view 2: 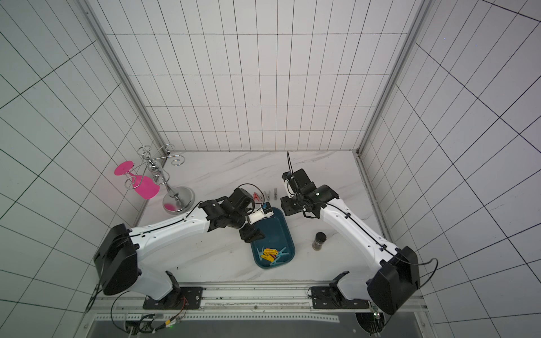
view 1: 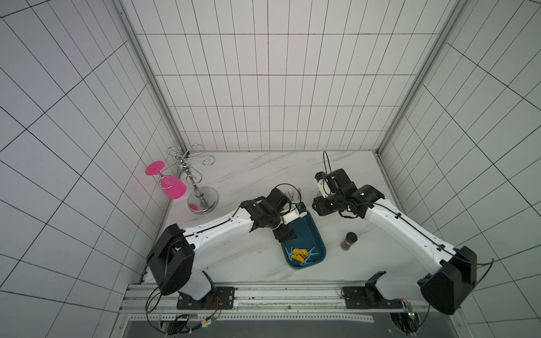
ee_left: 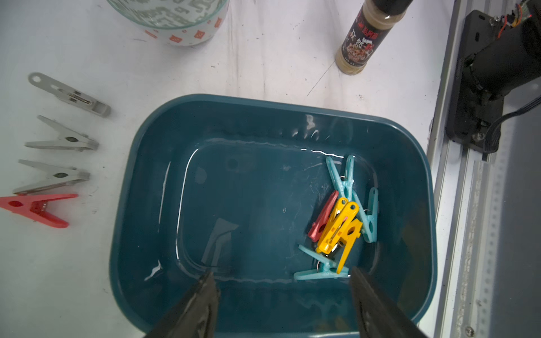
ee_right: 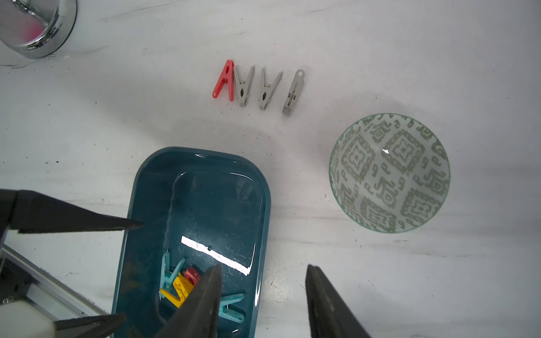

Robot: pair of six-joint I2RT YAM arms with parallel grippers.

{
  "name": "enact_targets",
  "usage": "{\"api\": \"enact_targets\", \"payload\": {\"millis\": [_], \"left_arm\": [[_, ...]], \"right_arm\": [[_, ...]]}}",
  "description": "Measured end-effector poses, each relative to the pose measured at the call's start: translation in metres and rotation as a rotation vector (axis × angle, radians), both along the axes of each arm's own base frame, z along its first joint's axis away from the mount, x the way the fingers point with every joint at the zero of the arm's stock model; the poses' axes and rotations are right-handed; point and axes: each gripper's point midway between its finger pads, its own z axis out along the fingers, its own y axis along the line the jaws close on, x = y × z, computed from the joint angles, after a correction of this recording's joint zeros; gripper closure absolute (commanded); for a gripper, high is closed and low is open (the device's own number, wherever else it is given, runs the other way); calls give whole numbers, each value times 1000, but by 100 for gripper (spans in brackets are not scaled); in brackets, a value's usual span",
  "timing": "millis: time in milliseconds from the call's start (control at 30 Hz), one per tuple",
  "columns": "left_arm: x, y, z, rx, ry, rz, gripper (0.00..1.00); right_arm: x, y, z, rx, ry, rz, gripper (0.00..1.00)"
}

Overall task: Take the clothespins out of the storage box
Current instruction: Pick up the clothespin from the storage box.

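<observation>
Seen from above, with twelve o'clock at the back wall, the dark teal rectangular plastic storage box [view 1: 317, 231] sits near the middle of the white marbled table [view 1: 248, 181].

My left gripper [ee_left: 281, 272] hangs over the box's nine o'clock wall. Its two black fingers are spread apart with nothing between them. My right gripper [ee_right: 263, 266] is just past the box's twelve o'clock end, its jaws also parted and empty.

The small plastic spring clothespins [ee_left: 339, 222] left in the box are heaped at its six o'clock end. They are light blue ones, two yellow and one dark red, crossed over each other.

Four more lie out on the table in a neat row at the box's twelve o'clock: a red one [ee_right: 225, 80] and three grey ones [ee_right: 269, 87].

A round glass bowl with a green-and-white pattern [ee_right: 389, 172] stands at about one o'clock of the box. A dark-capped spice jar [view 1: 348, 241] stands at three o'clock.

I judge the task partly done, and the step in hand is my left arm's reach for the next pin.

That move calls for shifting toward six o'clock, lowering inside the walls, and closing on one pin that sticks out. The lone light blue one at the heap's edge looks easiest to lift without dragging its neighbours.
</observation>
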Motion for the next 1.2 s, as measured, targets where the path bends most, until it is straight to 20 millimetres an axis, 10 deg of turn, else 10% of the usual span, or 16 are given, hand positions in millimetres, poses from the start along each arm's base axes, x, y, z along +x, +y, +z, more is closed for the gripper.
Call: {"api": "enact_targets", "payload": {"millis": [467,1200], "left_arm": [[-33,-16,-44,124,68,-191,33],[-47,-44,-54,65,96,-376,43]], "right_arm": [[-29,-31,-3,37,-27,-79,50],[-40,-45,0,25,-38,-97,50]]}}
